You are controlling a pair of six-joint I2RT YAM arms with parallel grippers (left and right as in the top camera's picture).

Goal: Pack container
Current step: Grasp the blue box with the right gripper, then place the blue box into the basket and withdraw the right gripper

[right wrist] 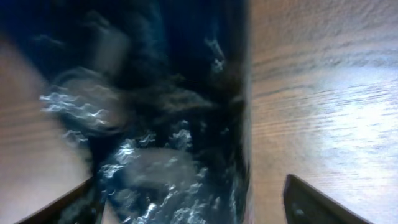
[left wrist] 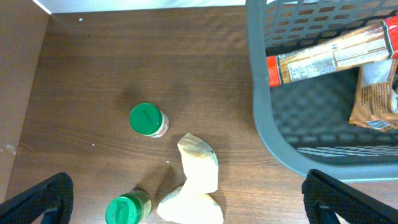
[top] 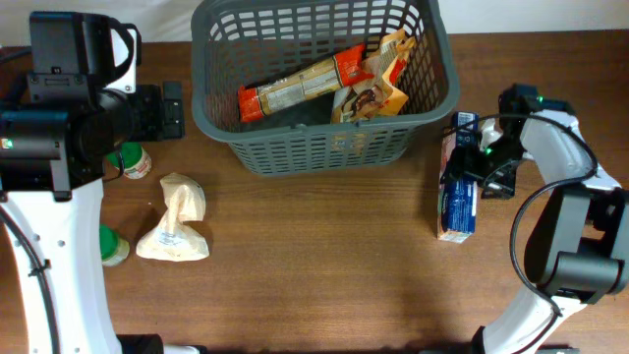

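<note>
Dark grey plastic basket with slotted sides (top: 324,130) sits at the far middle of the brown wooden table (top: 324,280). Inside it lie a long red and tan packet (top: 300,88) and a brown crinkly bag (top: 378,87).

The left gripper (top: 169,110) hangs just left of the basket, its two fingers spread wide with nothing between them. Near it are a small jar with a green lid (top: 128,159), a second green-lidded jar (top: 111,246) and a lumpy white bag (top: 175,231).

The right gripper (top: 482,165) is down over a blue and white box (top: 458,206) lying right of the basket. Its fingers are apart, one on each side of the box, with a gap on one side.
</note>
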